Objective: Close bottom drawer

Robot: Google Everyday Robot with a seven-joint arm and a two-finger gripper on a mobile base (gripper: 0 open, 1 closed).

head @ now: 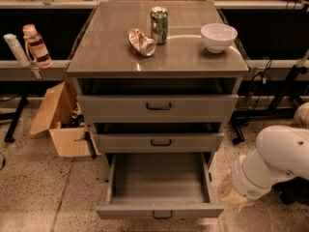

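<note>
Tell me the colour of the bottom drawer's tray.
Plain grey, in the camera view; the gripper sits right of the bottom drawer.

3 grey drawers: top drawer (158, 107), mid drawer (159, 142), bottom drawer (159, 210). 2 cans: green can (159, 25), crushed can (141, 42). 1 white bowl (218, 36). 2 bottles (36, 46) (15, 49). 1 cardboard box (57, 117). 1 gripper (228, 193), low on R side, by bottom drawer.

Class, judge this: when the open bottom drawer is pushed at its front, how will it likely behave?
The bottom drawer looks rigid, so it should probably slide straight in rather than flex. Its tray holds nothing visible, so it is likely light to push. The hand sits low beside the drawer's front corner; contact cannot be told.
</note>
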